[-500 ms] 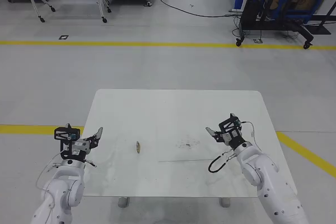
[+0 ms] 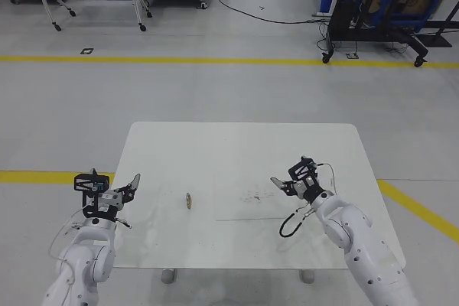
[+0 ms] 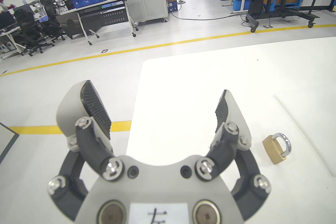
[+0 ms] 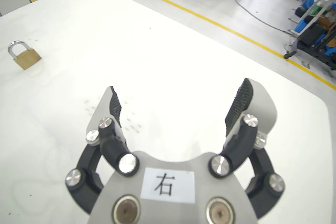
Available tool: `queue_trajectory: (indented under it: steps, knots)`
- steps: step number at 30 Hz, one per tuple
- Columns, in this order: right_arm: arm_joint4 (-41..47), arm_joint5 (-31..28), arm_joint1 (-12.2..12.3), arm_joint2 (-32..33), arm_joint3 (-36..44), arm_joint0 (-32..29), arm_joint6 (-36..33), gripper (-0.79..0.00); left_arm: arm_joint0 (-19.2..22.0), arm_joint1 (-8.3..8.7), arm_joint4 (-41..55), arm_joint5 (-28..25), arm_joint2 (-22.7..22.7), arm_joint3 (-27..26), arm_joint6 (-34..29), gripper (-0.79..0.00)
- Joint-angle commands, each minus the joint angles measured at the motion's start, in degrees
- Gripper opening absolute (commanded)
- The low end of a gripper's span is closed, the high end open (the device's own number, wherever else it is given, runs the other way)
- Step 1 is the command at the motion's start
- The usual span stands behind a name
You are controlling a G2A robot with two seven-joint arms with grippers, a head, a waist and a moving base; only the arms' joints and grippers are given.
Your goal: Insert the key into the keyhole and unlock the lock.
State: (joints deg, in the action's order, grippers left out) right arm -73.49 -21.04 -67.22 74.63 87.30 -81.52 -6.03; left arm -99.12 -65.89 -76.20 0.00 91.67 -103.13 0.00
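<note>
A small brass padlock (image 2: 189, 200) with a silver shackle stands on the left part of the white table (image 2: 237, 145). In the left wrist view the padlock (image 3: 275, 150) stands upright on the table a short way from my left gripper (image 3: 156, 93), which is open and holds nothing. That left gripper (image 2: 131, 190) hovers at the table's left edge. My right gripper (image 2: 284, 176) is over the right half of the table, open and empty (image 4: 178, 87). The padlock (image 4: 25, 57) sits well off to its side. I cannot make out a key, only small dark specks (image 4: 131, 124) beneath the right gripper.
A thin white sheet (image 3: 304, 120) covers the right part of the table, its edge running just beyond the padlock. The bare floor with yellow lines (image 2: 214, 60) surrounds the table. Trolleys and racks stand far back.
My right gripper has shifted left, toward the table's middle and the dark specks. The left arm and the padlock have stayed put.
</note>
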Motion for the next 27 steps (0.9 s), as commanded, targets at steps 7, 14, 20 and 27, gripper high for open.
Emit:
queue_trajectory:
  steps: [7, 14, 20, 27]
  knots:
    - [-6.35, -27.05, 0.36, -5.43, -15.98, 12.09, 5.40, 0.000, 0.00, 0.00, 0.00, 0.00, 0.00, 0.00, 0.00, 0.000]
    - [-10.98, -32.12, -0.64, -11.77, -25.29, 19.36, 6.54, -0.086, 0.00, 0.00, 0.00, 0.00, 0.00, 0.00, 0.00, 0.000]
    - [-12.58, -33.21, -1.53, -15.65, -30.16, 22.57, 8.07, -0.394, 0.00, 0.00, 0.00, 0.00, 0.00, 0.00, 0.00, 0.000]
    - [-13.95, -33.42, -2.07, -18.11, -34.01, 25.04, 10.15, -0.785, 0.00, 0.00, 0.00, 0.00, 0.00, 0.00, 0.00, 0.000]
